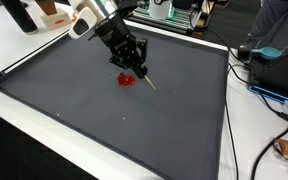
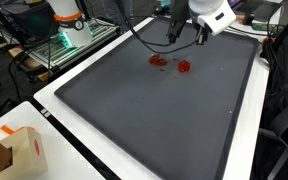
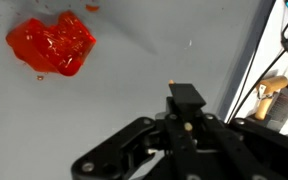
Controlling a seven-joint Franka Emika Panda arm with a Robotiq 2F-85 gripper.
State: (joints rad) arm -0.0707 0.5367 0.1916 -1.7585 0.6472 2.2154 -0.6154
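Observation:
A crumpled red lump (image 3: 54, 45) lies on the dark grey mat (image 1: 104, 120); in the wrist view it is at the upper left. In an exterior view it appears as a red lump (image 2: 184, 67) with another red piece (image 2: 159, 60) beside it. My gripper (image 1: 134, 66) hangs just above the mat, right next to the red lump (image 1: 127, 79). Its jaws are shut on a thin wooden stick (image 1: 148, 84) that slants down toward the mat beside the lump. In the wrist view the gripper (image 3: 184, 100) shows only the stick's tan tip (image 3: 172, 83).
The mat sits on a white table (image 1: 24, 60). Cables and blue equipment (image 1: 279, 75) lie along one side, a person stands behind them. A cardboard box (image 2: 19, 150) rests at a table corner, and a green-lit device (image 2: 69, 35) stands at the far edge.

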